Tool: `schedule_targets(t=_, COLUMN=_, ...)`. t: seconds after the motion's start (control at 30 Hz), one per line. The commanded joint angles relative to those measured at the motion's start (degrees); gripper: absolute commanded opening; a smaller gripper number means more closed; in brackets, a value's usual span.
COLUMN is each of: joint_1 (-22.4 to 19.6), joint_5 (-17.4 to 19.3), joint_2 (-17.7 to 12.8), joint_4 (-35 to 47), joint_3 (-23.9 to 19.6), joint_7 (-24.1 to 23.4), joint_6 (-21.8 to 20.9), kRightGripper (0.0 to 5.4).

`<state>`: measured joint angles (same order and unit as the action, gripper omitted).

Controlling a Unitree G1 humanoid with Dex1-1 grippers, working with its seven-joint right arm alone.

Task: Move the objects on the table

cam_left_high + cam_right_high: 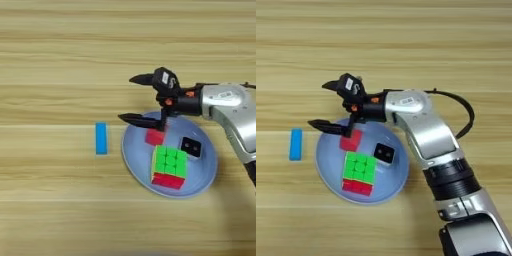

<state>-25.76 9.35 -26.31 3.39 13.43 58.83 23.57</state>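
With its fingers spread wide and holding nothing, the gripper [134,99] hangs over the plate's [136,160] far-left rim just above the red cube [154,136], which shares the plate with the puzzle cube [169,166] and black cube [190,146], the blue bar [101,138] lying left on the table [50,60], so a careless sweep could knock the red cube out.

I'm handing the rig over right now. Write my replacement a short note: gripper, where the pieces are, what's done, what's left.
Right gripper: open, fingers spread wide, holding nothing, over the far-left rim of the plate.
On the plate: red cube by the lower finger, black cube, puzzle cube.
Blue bar lies on the table, left of the plate, apart from it.
Done, as it appears: three pieces plated. Left: probably the blue bar.
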Motion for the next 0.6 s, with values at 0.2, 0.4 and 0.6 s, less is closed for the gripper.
schedule_targets(t=0.2, joint_1=-9.4, joint_5=-4.5, joint_2=3.4, joint_4=1.4, joint_3=4.1, joint_7=-6.1, joint_6=8.8, kRightGripper=5.38)
schedule_targets(t=0.4, joint_1=-8.2, joint_5=-7.2, joint_2=8.3, joint_4=4.7, joint_3=8.1, joint_7=-11.4, joint_6=15.3, kRightGripper=5.38)
schedule_targets(t=0.6, joint_1=-6.9, joint_5=-8.5, joint_2=8.8, joint_4=3.9, joint_3=11.5, joint_7=-11.6, joint_6=16.9, kRightGripper=5.38)
